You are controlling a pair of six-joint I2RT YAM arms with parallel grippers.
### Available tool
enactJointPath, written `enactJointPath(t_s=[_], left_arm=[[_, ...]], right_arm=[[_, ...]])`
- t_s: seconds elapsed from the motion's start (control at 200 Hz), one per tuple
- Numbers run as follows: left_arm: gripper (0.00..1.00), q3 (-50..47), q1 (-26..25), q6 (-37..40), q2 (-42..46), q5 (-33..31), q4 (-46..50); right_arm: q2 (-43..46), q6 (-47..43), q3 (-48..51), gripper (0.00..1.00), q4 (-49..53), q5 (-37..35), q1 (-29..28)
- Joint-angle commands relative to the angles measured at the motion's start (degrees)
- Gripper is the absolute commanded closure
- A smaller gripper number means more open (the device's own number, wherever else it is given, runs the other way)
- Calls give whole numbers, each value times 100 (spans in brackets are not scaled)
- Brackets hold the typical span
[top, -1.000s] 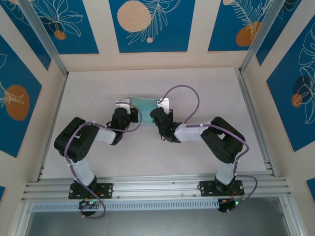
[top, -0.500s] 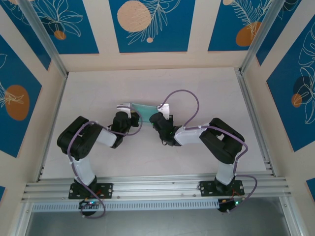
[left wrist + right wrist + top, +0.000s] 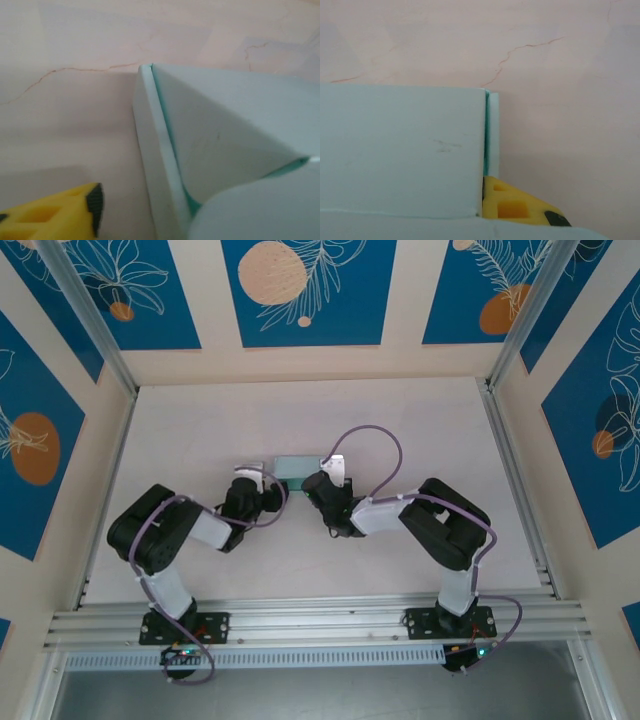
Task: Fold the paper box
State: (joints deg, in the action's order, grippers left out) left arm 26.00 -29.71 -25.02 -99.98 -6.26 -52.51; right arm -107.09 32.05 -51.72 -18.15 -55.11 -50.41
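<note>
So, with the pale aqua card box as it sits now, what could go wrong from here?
1. The left gripper stands open, its yellow finger clear of the pale aqua-blue card box, and the side seam gapes in the left wrist view: that wall may spring open.
2. The right gripper is shut tight at the box's other corner; pulling away could drag or crease the thin card.

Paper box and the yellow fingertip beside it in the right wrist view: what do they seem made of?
The paper box looks like thin matte card, pale aqua; cut edges show as slim layered strips with a teal seam. The yellow fingertip is probably moulded or printed plastic, dull, with square recesses and a dark pad at its tip.
</note>
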Motion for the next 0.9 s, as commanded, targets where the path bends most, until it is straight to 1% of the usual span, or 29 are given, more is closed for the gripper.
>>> enactJointPath(t_s=[0.0,0.075,0.15,0.245,0.43,0.615,0.7,0.8,0.845,0.895], left_arm=[[20,-312,-55,59,202,99,439],[8,-456,-58,51,382,88,554],[0,-621,-58,21,622,74,704],[0,-747,-54,-196,989,-24,1156],[0,-974,-53,-470,1973,195,1923],[0,-1015,-53,-977,3513,-121,3390],[0,-797,-43,-955,4254,-363,4193],[0,-272,75,-730,4784,-635,5046],[0,0,221,-578,4864,-573,5283],[0,351,459,-414,4820,-349,5512]], right_arm=[[-365,309,58,100,937,203,-21],[-378,354,35,100,967,207,-22],[-405,379,-10,100,1033,209,-14],[-438,385,-74,100,1093,220,-19],[-470,418,-149,100,1192,204,-8],[-480,416,-138,100,1164,243,6],[-461,359,-153,100,1188,255,-5],[-412,303,-188,97,1296,212,-37],[-385,257,-199,96,1338,209,-52],[-337,228,-201,96,1364,203,-57]])
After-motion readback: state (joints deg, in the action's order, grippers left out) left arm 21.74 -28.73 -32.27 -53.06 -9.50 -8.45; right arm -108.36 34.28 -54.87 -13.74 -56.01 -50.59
